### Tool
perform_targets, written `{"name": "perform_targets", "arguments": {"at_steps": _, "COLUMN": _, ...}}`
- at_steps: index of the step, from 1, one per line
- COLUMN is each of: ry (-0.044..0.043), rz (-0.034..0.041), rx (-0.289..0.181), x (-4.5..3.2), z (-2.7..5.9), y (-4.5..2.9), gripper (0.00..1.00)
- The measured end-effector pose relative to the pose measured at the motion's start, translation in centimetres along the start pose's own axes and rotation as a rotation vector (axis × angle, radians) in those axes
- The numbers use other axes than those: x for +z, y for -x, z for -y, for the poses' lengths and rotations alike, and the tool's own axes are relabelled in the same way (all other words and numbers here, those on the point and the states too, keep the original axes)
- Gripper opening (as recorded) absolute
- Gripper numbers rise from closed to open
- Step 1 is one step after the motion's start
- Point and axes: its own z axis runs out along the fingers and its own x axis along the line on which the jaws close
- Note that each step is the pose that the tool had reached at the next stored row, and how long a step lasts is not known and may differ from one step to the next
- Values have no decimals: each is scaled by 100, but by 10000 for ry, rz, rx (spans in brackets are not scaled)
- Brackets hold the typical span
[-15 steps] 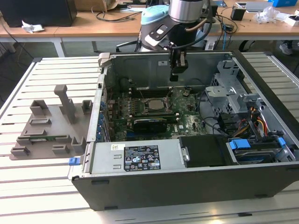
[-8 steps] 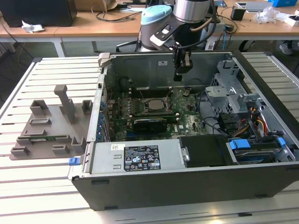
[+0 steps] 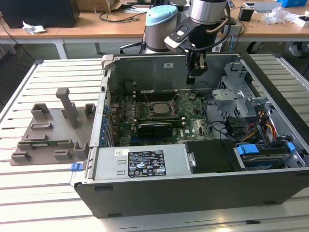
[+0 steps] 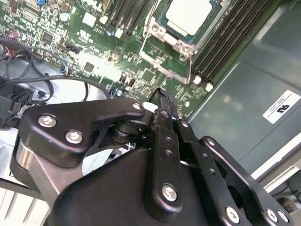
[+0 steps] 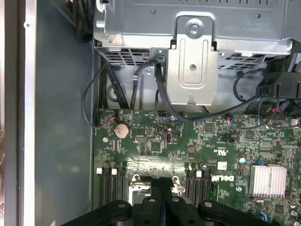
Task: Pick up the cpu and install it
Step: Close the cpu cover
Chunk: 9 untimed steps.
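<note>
While the claw (image 3: 192,77) hangs shut and empty over the open computer case (image 3: 145,67) in the exterior view, the cpu (image 3: 158,109) sits socketed on the motherboard (image 3: 193,123) at the claw's seven o'clock. In the second wrist view, its pressed-together fingers (image 4: 162,117) grip nothing, and the cpu (image 4: 189,14) lies apart beyond them. In the first wrist view, the closed claw (image 5: 162,186) hovers above the motherboard (image 5: 155,141).

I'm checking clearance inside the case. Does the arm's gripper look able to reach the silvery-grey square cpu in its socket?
Probably yes. The black gripper hangs above the green motherboard, to the exterior view's right of the silvery-grey square cpu, with open space between them. Its fingers look shut, though.
</note>
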Motion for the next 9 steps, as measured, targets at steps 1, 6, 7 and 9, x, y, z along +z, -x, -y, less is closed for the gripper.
{"name": "perform_targets", "arguments": {"at_steps": 1, "ry": -5, "rz": 0, "rx": -1, "x": 2, "z": -18, "y": 1, "gripper": 11}}
{"name": "perform_targets", "arguments": {"at_steps": 6, "ry": -30, "rz": 0, "rx": 0, "x": 26, "z": -87, "y": 3, "gripper": 11}}
{"name": "perform_targets", "arguments": {"at_steps": 7, "ry": -37, "rz": -1, "rx": 0, "x": 39, "z": -97, "y": 3, "gripper": 11}}
{"name": "perform_targets", "arguments": {"at_steps": 9, "ry": -46, "rz": -2, "rx": 0, "x": 79, "z": -98, "y": 3, "gripper": 11}}
